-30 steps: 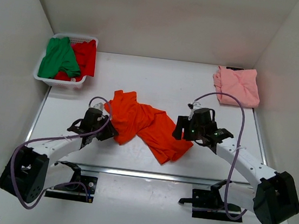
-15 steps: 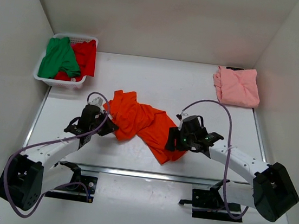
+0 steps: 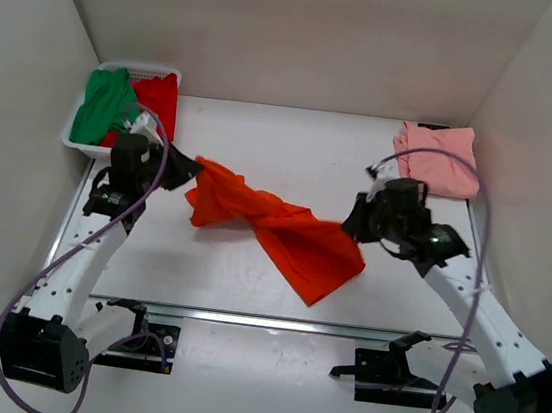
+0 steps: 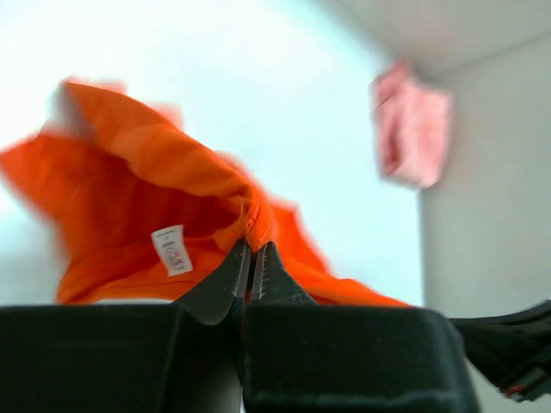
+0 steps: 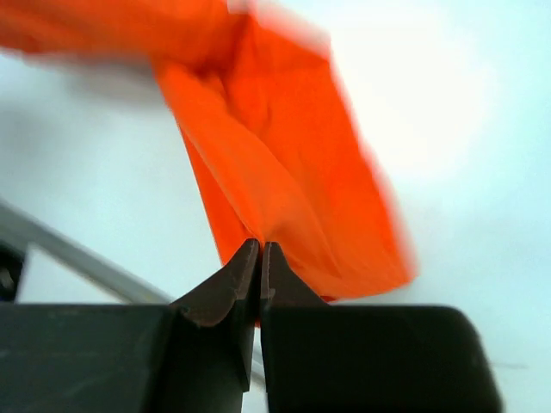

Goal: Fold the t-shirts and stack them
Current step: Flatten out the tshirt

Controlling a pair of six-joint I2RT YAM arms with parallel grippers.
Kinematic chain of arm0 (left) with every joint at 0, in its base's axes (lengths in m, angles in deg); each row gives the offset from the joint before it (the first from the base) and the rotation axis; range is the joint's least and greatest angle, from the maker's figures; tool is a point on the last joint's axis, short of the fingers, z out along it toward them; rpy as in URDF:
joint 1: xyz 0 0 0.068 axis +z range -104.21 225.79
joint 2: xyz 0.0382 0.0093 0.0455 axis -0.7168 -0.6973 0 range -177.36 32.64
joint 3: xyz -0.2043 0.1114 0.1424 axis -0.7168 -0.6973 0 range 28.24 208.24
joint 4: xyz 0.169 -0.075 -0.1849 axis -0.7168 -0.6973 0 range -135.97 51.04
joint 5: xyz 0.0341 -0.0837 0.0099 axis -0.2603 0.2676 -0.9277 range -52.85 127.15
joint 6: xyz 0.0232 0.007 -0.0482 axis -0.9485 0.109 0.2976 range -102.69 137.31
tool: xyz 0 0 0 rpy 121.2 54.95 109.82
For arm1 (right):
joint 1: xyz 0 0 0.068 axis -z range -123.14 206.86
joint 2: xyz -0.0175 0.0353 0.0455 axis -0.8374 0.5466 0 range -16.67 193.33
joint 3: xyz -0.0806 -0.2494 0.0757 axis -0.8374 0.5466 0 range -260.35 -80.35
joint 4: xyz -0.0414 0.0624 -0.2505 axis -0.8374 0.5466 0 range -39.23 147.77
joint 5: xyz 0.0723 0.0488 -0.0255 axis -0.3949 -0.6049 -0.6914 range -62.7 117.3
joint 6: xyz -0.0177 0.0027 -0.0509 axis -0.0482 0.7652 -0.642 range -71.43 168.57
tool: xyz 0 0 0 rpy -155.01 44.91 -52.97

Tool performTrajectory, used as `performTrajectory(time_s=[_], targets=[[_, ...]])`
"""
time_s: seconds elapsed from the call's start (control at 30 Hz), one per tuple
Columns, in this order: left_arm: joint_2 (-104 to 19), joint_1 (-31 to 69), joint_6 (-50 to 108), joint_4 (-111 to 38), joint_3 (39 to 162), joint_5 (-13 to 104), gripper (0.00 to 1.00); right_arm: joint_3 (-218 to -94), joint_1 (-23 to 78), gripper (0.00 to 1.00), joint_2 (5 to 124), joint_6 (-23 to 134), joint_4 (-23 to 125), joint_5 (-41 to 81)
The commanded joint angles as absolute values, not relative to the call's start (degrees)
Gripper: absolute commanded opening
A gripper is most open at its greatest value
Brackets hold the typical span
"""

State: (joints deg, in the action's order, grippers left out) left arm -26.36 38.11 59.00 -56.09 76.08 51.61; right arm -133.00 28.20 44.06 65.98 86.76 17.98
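The left end effector (image 3: 182, 167) and right end effector (image 3: 351, 226) pinch opposite orange t-shirt (image 3: 287, 240) edges over the table (image 3: 293, 153)

Smeared cloth, a covered shirt

In the wrist views the orange t-shirt (image 5: 258, 146) smears at its far edges, the pink t-shirt (image 4: 411, 125) at far right is a soft blur, and the print on the white label (image 4: 172, 249) is too small to read. From above, the green t-shirt (image 3: 101, 110) hides part of the red t-shirt (image 3: 160, 102) in the far-left basket (image 3: 101, 151).
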Motion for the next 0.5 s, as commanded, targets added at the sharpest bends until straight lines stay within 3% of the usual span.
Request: performTrajectory(time_s=[0.0, 0.23, 0.47], targets=[[-22.56, 39.64, 56.69, -61.28, 88.15, 52.89, 0.0, -144.4, 33.72, 0.0, 37.22, 58.78, 90.84, 21.06], [-11.05, 38.41, 59.41, -61.2, 97.31, 39.98, 0.0, -151.27, 43.22, 0.0, 28.08, 55.87, 90.5, 14.31], [-10.25, 34.99, 57.48, -71.29, 111.72, 28.91, 0.0, -161.63, 58.01, 0.0, 25.25, 52.25, 95.33, 5.06]])
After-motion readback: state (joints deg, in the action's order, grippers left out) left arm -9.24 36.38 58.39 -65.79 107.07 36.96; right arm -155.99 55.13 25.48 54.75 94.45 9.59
